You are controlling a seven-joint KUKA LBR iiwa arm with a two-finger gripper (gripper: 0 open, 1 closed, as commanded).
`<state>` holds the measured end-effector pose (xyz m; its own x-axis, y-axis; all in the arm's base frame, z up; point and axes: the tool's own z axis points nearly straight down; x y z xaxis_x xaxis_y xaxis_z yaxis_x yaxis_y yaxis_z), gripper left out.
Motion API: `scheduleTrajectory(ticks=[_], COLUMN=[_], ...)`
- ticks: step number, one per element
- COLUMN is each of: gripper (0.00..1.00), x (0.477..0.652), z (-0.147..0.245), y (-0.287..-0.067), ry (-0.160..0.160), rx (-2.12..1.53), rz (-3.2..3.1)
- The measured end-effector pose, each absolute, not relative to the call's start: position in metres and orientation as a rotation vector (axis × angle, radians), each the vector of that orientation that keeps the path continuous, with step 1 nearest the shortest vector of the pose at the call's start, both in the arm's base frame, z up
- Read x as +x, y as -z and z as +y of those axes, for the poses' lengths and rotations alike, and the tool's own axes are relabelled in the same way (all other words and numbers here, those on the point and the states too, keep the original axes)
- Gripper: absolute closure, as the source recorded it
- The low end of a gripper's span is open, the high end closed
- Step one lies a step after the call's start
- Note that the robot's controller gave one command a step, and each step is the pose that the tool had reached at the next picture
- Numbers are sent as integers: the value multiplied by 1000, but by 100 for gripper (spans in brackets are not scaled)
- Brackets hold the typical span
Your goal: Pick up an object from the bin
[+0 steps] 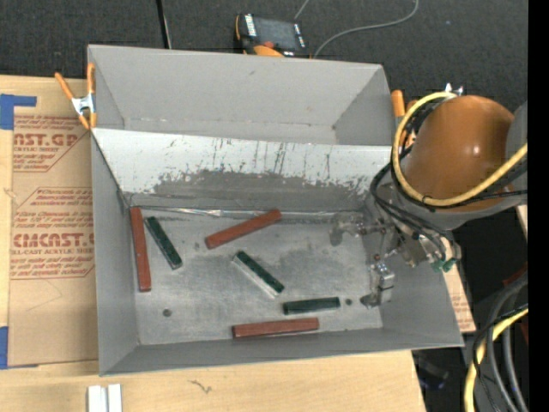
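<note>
Half lost under the orange dome cover [455, 148] and looping cables [401, 157], low by the right wall of the grey metal bin [111, 230]: gripper [377, 286], spread or closed impossible to tell. Nearest, just left on the scuffed floor, untouched: a flat dark green bar [311, 305]. Just before that, a red-brown bar [274, 328]. Farther left, four more flat sticks [243, 228], scattered.

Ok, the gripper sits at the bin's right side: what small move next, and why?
Probably a short shift leftward in the view, bringing the gripper over the dark green stick. Its fingers look open with nothing between them, and that stick lies flat just beside it, apart from the red-brown stick below it in the view, so it seems the nearest clear target.
</note>
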<state>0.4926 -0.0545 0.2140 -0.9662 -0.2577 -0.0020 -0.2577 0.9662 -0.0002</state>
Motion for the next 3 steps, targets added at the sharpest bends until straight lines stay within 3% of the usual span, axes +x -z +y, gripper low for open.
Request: scheduleTrajectory(ticks=[1, 2, 3], gripper=[0, 100, 100], x=[486, 483, 529], z=[-45, -45, -85], y=[-70, -70, -263], ry=[2, 0, 7], rx=[-541, -543, -856], rz=[3077, 3090, 3011])
